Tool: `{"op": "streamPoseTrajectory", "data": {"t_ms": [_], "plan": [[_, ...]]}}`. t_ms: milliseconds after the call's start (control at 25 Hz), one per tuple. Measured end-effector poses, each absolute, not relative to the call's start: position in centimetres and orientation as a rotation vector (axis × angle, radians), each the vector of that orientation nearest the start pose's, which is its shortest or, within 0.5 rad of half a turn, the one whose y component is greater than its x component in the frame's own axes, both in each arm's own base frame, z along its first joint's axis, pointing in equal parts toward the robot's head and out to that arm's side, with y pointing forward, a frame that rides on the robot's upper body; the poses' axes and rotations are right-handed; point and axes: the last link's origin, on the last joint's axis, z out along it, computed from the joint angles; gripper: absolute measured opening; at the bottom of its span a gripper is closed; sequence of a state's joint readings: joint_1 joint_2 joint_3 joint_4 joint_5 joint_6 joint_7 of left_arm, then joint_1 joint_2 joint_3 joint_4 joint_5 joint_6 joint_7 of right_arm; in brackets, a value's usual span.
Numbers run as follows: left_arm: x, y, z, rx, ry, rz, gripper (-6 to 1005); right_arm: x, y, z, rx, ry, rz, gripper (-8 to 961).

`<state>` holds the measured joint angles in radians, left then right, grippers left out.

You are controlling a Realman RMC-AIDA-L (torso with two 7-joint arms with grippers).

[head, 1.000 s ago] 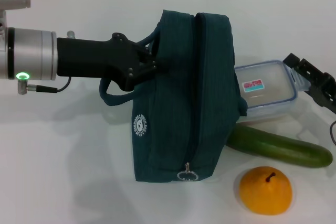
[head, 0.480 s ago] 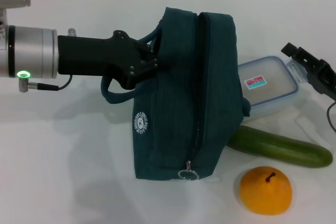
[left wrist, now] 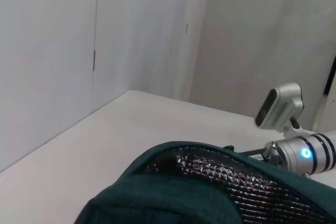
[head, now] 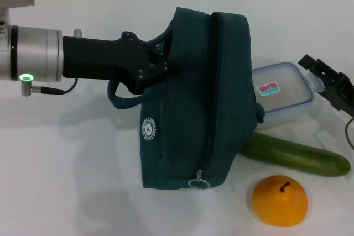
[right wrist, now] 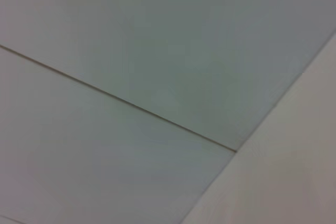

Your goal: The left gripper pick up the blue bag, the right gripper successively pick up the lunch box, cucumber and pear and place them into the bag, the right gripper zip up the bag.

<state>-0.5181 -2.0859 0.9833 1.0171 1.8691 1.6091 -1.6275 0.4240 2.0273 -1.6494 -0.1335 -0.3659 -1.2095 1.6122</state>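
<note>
My left gripper (head: 159, 66) is shut on the left side of the blue bag (head: 193, 109) and holds it upright on the table. The bag's white logo (head: 147, 130) faces me, and its zip ring (head: 198, 183) hangs at the bottom. Its silver lining (left wrist: 226, 174) shows in the left wrist view. The lunch box (head: 283, 93) lies just right of the bag, partly behind it. In front of the box lie the cucumber (head: 298, 156) and the pear (head: 279, 200). My right gripper (head: 327, 84) hovers open at the box's right end.
The white table (head: 66, 181) runs back to a pale wall. My right arm's silver wrist (left wrist: 300, 153) shows beyond the bag in the left wrist view. The right wrist view shows only wall panels and a table edge.
The bag and left gripper have drifted slightly right. The right gripper rose a little by the lunch box's end, then settled back lower and to the right.
</note>
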Motion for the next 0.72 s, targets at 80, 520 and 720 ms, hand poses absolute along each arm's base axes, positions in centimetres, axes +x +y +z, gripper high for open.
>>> {"op": "streamPoseTrajectory", "data": {"t_ms": [80,520,720], "plan": [[-18.85,34.03,1.64,-2.896,-0.387,-0.643,43,32.1,31.14,-3.41,-1.685,1.712,1.331,693],[-18.72,33.84,1.09,-2.92,-0.341,-0.632,43,31.84,30.78,-3.74,-1.698,1.752,1.341,685],[-18.85,33.83,0.97,-2.92,-0.344,-0.633,43,31.3,31.07,-3.8,-1.72,1.749,1.353,682]]}}
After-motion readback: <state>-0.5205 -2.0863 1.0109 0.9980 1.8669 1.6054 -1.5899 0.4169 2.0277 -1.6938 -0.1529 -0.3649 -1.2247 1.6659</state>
